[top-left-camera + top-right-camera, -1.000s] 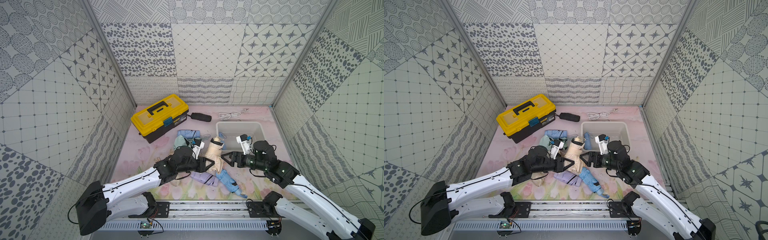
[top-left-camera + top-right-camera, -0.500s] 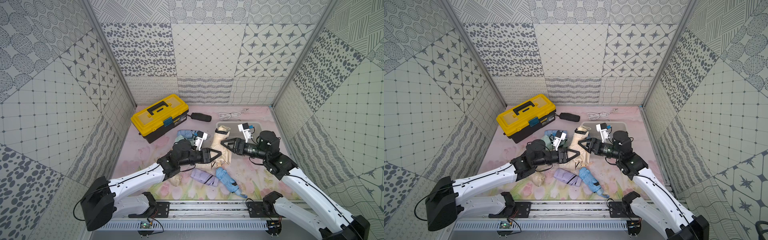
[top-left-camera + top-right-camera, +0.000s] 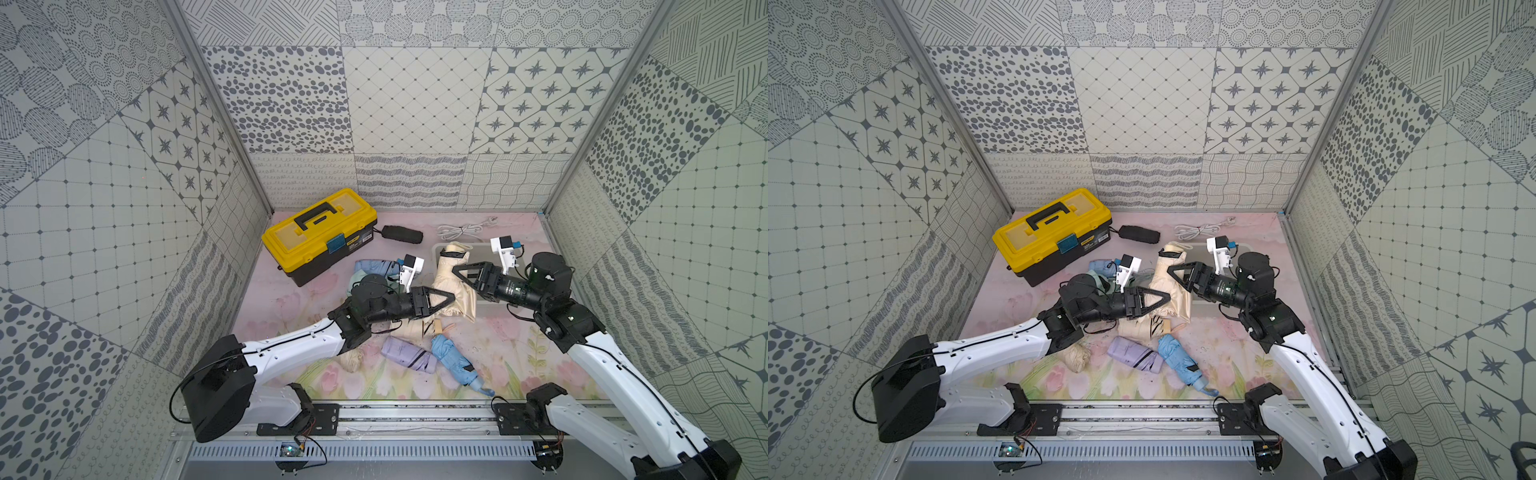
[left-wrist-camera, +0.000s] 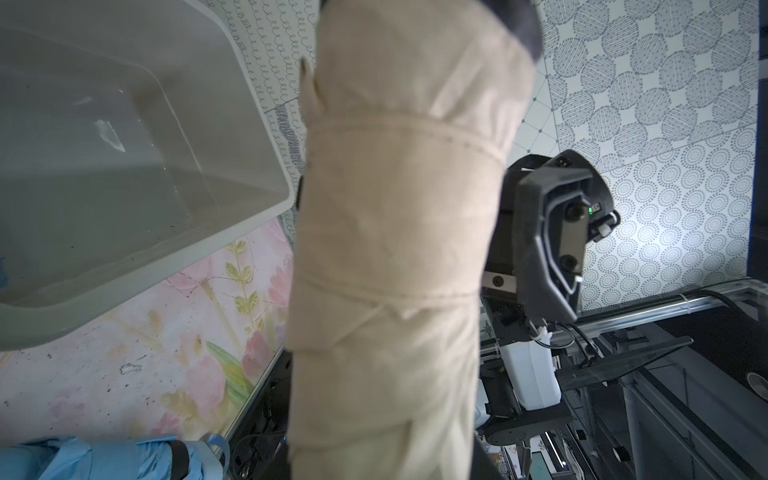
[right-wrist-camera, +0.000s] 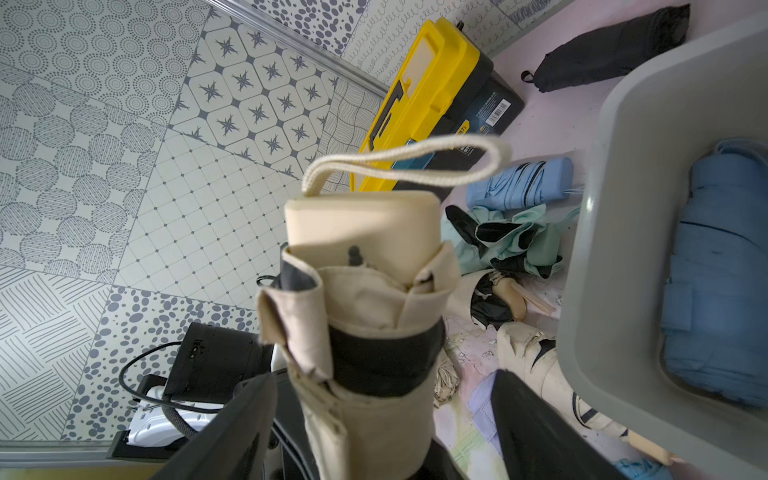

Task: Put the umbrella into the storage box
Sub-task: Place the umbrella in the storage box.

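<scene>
The folded beige umbrella (image 4: pixel 395 249) hangs tilted aloft beside the white storage box (image 4: pixel 262 129).

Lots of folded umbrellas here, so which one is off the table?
The cream umbrella with the loop strap, held up by the left gripper. The other umbrellas lie on the flowered mat or inside the white box.

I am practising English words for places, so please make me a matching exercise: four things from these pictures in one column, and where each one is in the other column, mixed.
1 beige umbrella
2 black umbrella
3 lilac umbrella
4 white cable

a beside the light blue umbrella
b beyond the storage box
c in the left gripper
d next to the yellow toolbox

Pairs: 1-c, 2-d, 3-a, 4-b
</scene>
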